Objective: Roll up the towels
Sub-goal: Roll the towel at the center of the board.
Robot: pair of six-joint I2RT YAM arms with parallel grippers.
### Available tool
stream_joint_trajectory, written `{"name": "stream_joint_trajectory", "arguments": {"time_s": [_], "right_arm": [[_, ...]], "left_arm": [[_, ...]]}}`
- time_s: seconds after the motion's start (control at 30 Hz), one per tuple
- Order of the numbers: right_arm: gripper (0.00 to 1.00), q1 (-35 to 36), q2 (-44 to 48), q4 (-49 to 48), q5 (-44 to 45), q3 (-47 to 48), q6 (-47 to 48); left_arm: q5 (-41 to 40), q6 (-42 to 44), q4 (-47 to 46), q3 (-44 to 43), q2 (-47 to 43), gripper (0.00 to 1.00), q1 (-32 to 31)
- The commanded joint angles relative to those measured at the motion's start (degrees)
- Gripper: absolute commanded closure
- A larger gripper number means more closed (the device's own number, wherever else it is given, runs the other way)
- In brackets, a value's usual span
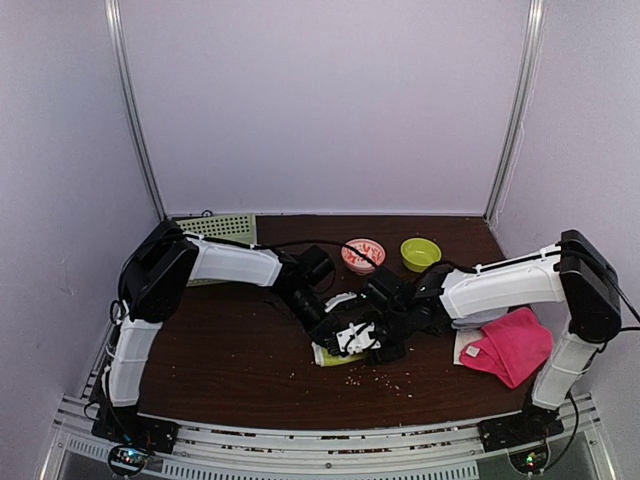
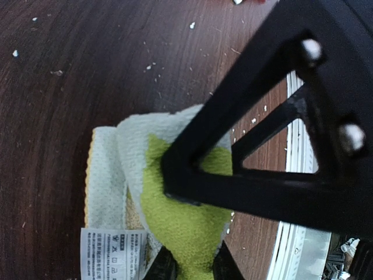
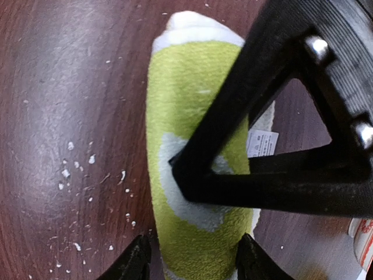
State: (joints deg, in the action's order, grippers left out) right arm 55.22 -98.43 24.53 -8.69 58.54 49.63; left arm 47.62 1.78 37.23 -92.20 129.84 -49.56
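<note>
1. Left gripper (image 2: pixel 192 267): pinches a fold of the yellow towel (image 2: pixel 180 227), likely anchoring it at the centre of the table (image 1: pixel 230 340).
2. Right gripper (image 3: pixel 194 263): straddles the rolled part; you cannot tell whether it squeezes.
3. Pink towel (image 1: pixel 510 345): lies unrolled, right edge.

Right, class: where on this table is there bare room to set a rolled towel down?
Widest bare patch: front left, between the left arm and the near edge. A smaller strip lies between the yellow towel and the pink towel. Crowded: the centre, where left pincer and right pincer meet.
</note>
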Motion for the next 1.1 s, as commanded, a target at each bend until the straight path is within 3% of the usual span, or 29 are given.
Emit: {"name": "stream_joint_trajectory", "arguments": {"time_s": [0.0,0.13,0.23,0.27,0.33,0.4,0.77,0.9,1.07], "right_arm": [[0.54,0.1,-2.3,-0.6,0.7,-0.6,0.7],[0.6,0.1,-3.8,-1.4,1.3,-1.4,1.1],[0.7,0.1,-5.4,0.4,1.0,-0.4,1.4],[0.73,0.1,-6.0,2.0,0.5,0.2,1.4],[0.77,0.0,-6.8,4.8,-1.1,1.4,1.3],[0.79,0.1,-7.2,7.9,-2.9,2.6,1.0],[0.81,-2.7,-16.8,25.5,-11.5,15.7,-2.1],[0.81,-3.7,-21.2,29.8,-12.5,20.2,-2.4],[0.82,-4.6,-25.1,32.9,-13.1,24.2,-3.0]], "left_arm": [[-7.8,0.6,6.4,2.2,5.1,0.84,-0.2],[-7.7,0.8,6.4,1.6,5.1,0.84,0.0],[-9.3,0.9,6.4,1.2,4.4,0.8,0.2],[-10.8,0.8,6.2,1.5,3.5,0.77,0.3],[-11.8,1.2,5.4,3.4,-0.1,0.58,0.4],[-13.0,0.9,4.0,5.6,-4.9,0.49,0.5],[-44.6,-11.7,-5.8,22.4,-33.8,0.42,1.8],[-55.9,-12.2,-9.5,23.8,-45.6,0.41,-4.5],[-65.7,-4.1,-19.9,28.8,-56.7,0.43,-19.0]]}}
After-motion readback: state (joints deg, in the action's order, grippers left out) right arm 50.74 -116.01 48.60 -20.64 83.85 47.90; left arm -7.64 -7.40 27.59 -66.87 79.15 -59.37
